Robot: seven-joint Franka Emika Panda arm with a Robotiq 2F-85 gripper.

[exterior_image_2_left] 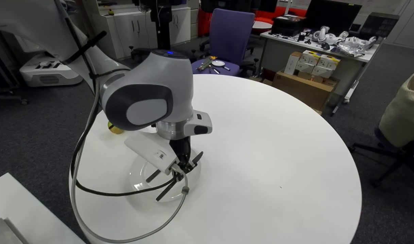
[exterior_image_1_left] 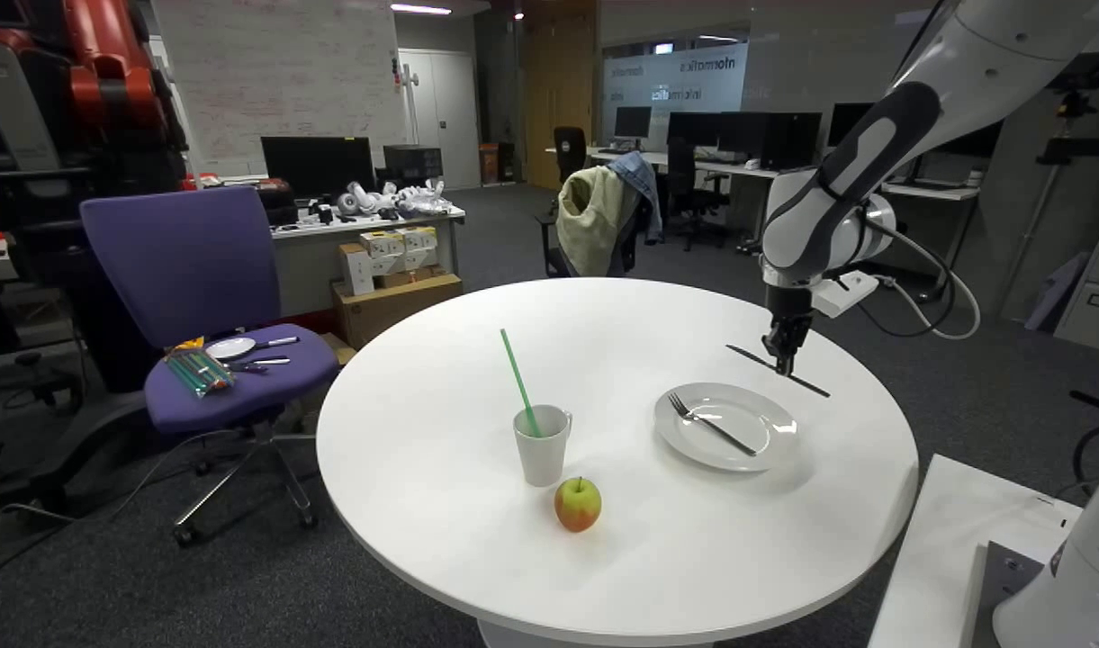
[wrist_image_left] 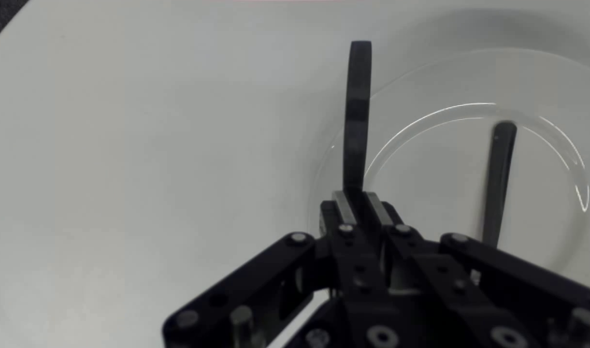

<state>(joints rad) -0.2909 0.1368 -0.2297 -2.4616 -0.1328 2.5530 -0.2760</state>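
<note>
Knife [wrist_image_left: 358, 111] in fingers [wrist_image_left: 345, 209], near plate rim [wrist_image_left: 468, 77], roomy tabletop [wrist_image_left: 154, 145]

This looks like a research lab laid out partly as an office. A red robot [exterior_image_1_left: 110, 54] and a white robot arm [exterior_image_1_left: 972, 67] mark the lab; black monitors [exterior_image_1_left: 779, 139], swivel chairs [exterior_image_1_left: 189, 261], a filing cabinet [exterior_image_1_left: 1098, 301], a written-over whiteboard [exterior_image_1_left: 279, 81] and glass [exterior_image_1_left: 666, 79] lettered "informatics" show the office side.
</note>
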